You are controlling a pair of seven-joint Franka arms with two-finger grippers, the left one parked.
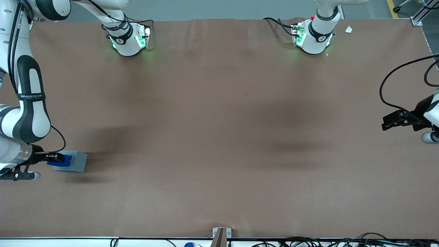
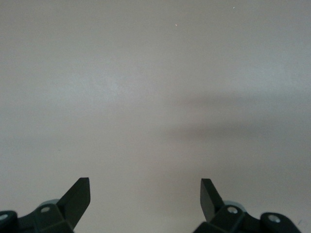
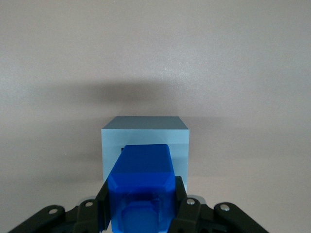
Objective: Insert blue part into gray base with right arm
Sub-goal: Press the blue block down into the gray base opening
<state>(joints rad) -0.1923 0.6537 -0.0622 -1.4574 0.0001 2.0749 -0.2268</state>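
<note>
The right arm's end effector (image 3: 141, 213) pinches the blue part (image 3: 141, 187) between its fingers (image 3: 181, 194), at the working arm's end of the desk (image 1: 219, 137). The part sits over the gray base (image 1: 77, 161), which is held above the desk.

A bright blue plastic block (image 3: 141, 187) sits clamped in the black two-finger gripper (image 3: 141, 208) above a pale gray square base (image 1: 76, 161), over a plain brown table covering (image 1: 219, 137).

One blue part (image 1: 62, 160), one gray base (image 1: 76, 162), one gripper (image 1: 56, 157) at the table's (image 1: 219, 137) working-arm edge, clamped on the blue part.
</note>
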